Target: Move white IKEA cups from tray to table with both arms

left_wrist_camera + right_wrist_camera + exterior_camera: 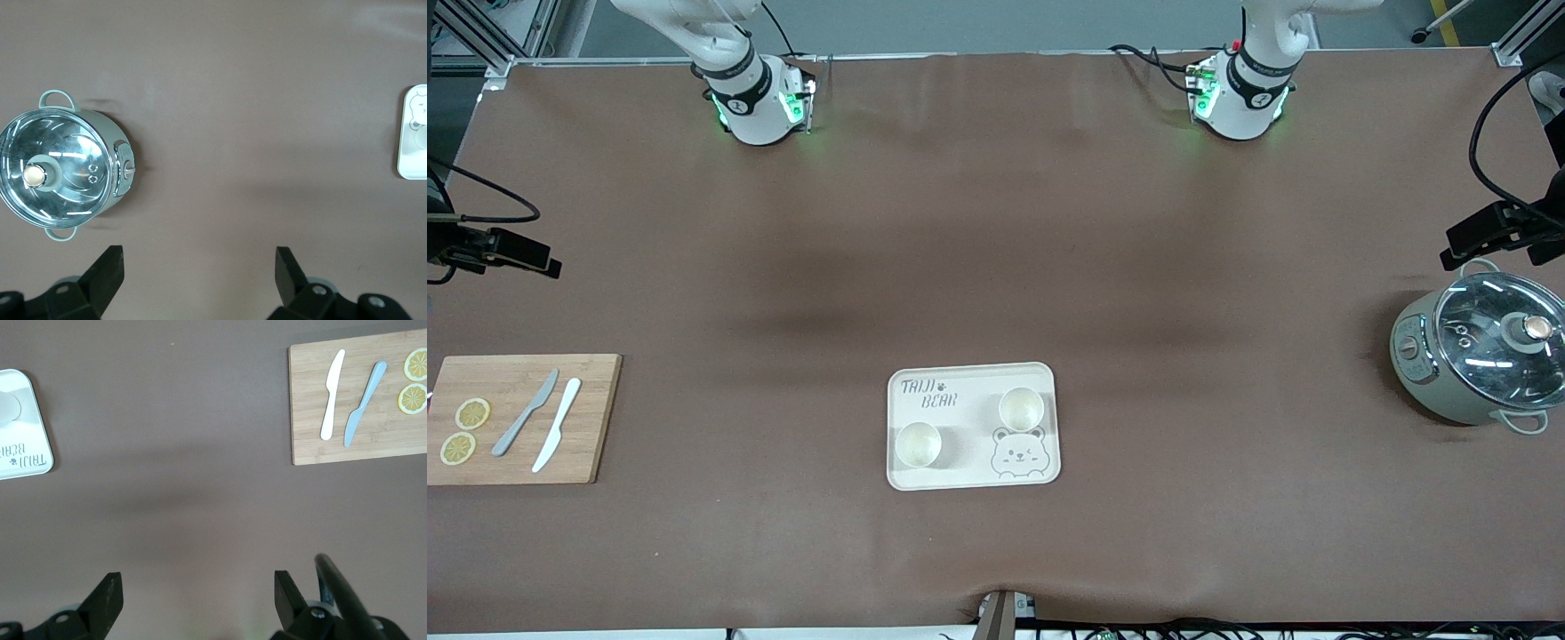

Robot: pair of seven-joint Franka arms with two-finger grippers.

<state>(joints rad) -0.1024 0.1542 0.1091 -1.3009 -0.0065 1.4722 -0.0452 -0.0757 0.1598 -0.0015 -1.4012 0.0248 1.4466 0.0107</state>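
Risk: cups (918,444) sit close on tray (971,476) (both my grippers (199,267) (197,590) gape empty), arms may clash reaching.

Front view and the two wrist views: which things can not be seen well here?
- Both grippers: partly cut off at the edges of the front view; the wrist views show the left gripper and right gripper, open.
- Cream-white rounded rectangular tray: cut by the frame edge in both wrist views.
- Small cream-white tapered cups: contents too small to tell.
- Glass-lidded green pot: inside hidden by reflections.

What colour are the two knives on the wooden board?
One knife is white, the other pale grey-blue; the right wrist view shows them best.
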